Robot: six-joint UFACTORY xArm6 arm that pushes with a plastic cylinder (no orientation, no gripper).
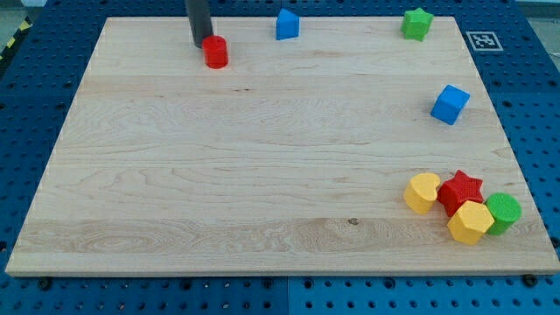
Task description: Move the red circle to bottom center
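Camera view: red circle (216, 52) top-edge.

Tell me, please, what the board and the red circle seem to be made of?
The board looks like pale wood with a matte finish: grain lines and small knots show. The red circle, beside my tip, looks like plastic, uniformly coloured and faintly glossy, though that is uncertain.

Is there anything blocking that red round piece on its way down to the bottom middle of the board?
Nothing visible does. My tip sits just above-left of the red circle, and the board below it is bare wood. The nearest cluster, with the yellow block, lies far right.
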